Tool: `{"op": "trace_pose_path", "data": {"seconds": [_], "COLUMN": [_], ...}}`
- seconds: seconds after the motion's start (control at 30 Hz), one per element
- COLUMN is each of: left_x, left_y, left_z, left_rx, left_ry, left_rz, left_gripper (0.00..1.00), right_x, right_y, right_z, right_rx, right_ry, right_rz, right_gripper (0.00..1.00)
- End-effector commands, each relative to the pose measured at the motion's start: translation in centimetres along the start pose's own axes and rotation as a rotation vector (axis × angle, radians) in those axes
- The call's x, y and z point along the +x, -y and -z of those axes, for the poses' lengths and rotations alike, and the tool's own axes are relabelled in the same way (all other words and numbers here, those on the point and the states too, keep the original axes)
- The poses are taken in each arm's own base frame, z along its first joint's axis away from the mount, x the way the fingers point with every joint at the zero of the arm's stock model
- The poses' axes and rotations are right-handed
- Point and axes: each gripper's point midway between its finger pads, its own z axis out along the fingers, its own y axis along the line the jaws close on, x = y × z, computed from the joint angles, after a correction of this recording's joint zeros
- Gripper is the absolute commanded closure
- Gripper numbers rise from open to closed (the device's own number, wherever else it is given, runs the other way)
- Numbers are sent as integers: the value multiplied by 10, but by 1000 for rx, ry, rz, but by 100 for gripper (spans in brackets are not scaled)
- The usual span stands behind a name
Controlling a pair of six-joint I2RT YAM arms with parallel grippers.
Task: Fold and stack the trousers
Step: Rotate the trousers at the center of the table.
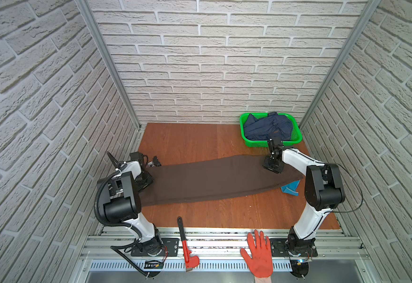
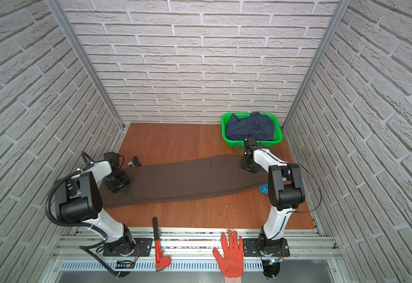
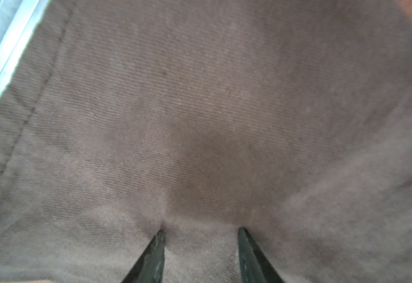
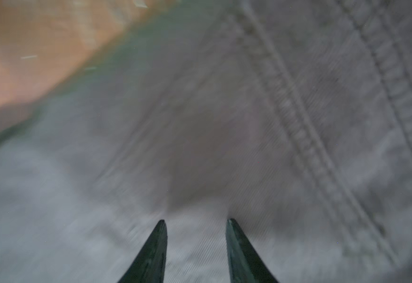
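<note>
The dark brown trousers (image 1: 212, 181) lie flat across the table (image 1: 180, 142) from nine to three o'clock. My left gripper (image 3: 201, 231) presses their nine o'clock end, my right gripper (image 4: 196, 221) the three o'clock end; both stand half parted, tips on the cloth.

Green basket (image 1: 254, 143) w/ blue denim (image 1: 266, 127), red wrench (image 1: 182, 235), blue scrap (image 1: 290, 189), wood table (image 1: 187, 139)

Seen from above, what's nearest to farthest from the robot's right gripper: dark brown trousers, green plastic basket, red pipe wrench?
1. Dark brown trousers: directly beneath it.
2. Green plastic basket: just behind, far corner.
3. Red pipe wrench: front rail, leftward.
</note>
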Motion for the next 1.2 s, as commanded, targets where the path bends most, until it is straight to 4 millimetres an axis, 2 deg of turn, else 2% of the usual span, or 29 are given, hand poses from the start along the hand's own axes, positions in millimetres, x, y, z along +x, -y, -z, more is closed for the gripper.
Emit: {"op": "trace_pose_path", "data": {"seconds": [0.0,0.13,0.23,0.47,0.73,0.83,0.9,1.07,1.17], "left_x": [-4,-6,-9,-16,-18,-22,-28,-52,-63], "left_y": [7,12,19,38,44,44,44,37,27], "left_z": [-9,-9,-11,-10,-8,5,23,94,129], "left_rx": [10,20,32,57,73,89,108,150,157], "left_ry": [4,2,-1,-1,-5,17,57,203,276], "left_rz": [-12,-23,-31,-63,-87,-96,-98,-107,-117], "left_gripper": [51,51,51,50,48,45,42,32,25], "right_x": [-7,-2,6,28,49,47,38,12,7], "right_y": [17,44,60,87,119,116,104,65,36], "right_z": [-15,-33,-39,-30,-17,-13,-7,28,50], "right_rx": [26,54,79,169,237,210,151,25,-24], "right_ry": [3,-37,-64,-78,-41,-37,-26,50,98], "right_rz": [-70,-171,-224,-320,-382,-362,-330,-193,-85], "right_gripper": [59,59,59,59,59,60,60,59,59]}}
